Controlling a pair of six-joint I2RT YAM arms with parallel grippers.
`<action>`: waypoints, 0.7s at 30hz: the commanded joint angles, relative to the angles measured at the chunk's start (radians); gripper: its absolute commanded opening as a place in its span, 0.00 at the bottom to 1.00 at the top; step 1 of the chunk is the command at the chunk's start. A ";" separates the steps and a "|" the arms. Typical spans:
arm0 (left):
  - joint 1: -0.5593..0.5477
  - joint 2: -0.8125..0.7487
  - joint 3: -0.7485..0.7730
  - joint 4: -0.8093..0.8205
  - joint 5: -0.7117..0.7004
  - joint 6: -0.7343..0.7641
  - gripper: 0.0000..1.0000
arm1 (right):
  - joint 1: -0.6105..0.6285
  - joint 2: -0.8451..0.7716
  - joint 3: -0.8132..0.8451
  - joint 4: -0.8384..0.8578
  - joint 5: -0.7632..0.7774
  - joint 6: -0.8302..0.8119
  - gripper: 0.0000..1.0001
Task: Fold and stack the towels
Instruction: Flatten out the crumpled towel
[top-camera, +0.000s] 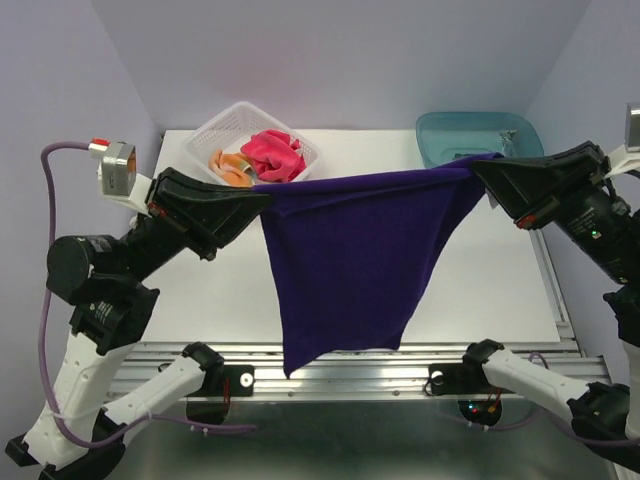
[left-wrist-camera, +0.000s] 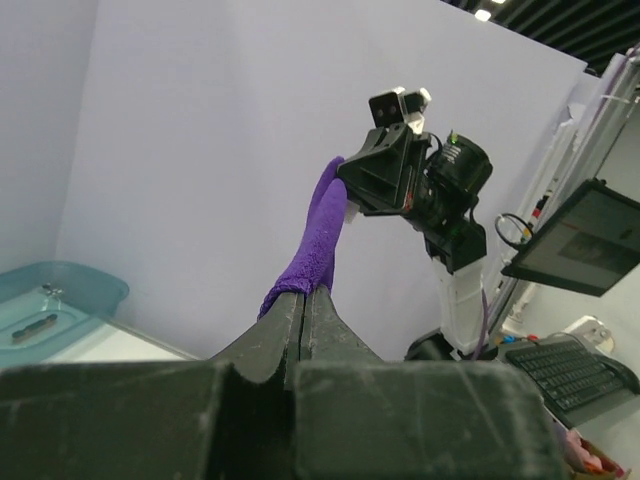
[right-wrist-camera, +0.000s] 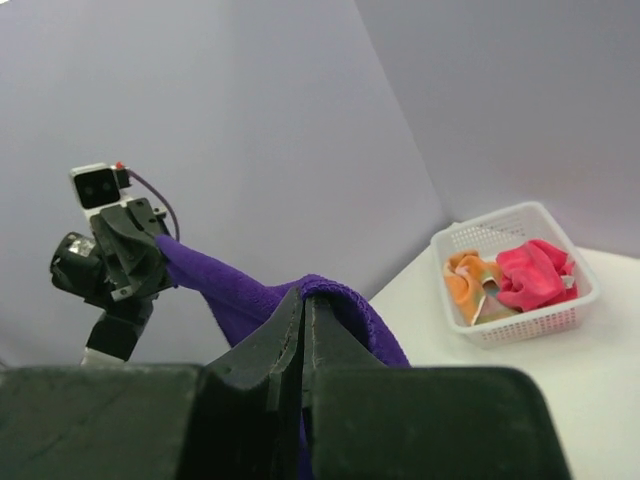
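Observation:
The deep purple towel (top-camera: 350, 260) hangs stretched in the air between both grippers, its lower corner drooping past the table's near edge. My left gripper (top-camera: 268, 195) is shut on its left top corner (left-wrist-camera: 312, 240). My right gripper (top-camera: 476, 167) is shut on its right top corner (right-wrist-camera: 340, 300). The hot pink towel (top-camera: 273, 155) and the pale orange towel (top-camera: 229, 165) lie crumpled in the white mesh basket (top-camera: 222, 127) at the back left. They also show in the right wrist view, pink (right-wrist-camera: 535, 272) and orange (right-wrist-camera: 470, 283).
A teal plastic tray (top-camera: 478, 135) stands at the back right, just behind the right gripper, and shows in the left wrist view (left-wrist-camera: 55, 300). The white table top (top-camera: 500, 290) lies under the towel. A metal rail (top-camera: 350, 362) runs along the near edge.

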 joint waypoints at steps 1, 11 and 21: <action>0.001 0.044 -0.034 0.058 -0.111 0.027 0.00 | -0.005 -0.010 -0.110 0.074 0.177 -0.020 0.01; 0.080 0.425 -0.059 0.016 -0.372 0.105 0.00 | -0.005 0.208 -0.344 0.238 0.693 -0.120 0.01; 0.257 0.878 0.099 0.113 -0.304 0.111 0.00 | -0.213 0.567 -0.311 0.402 0.588 -0.112 0.01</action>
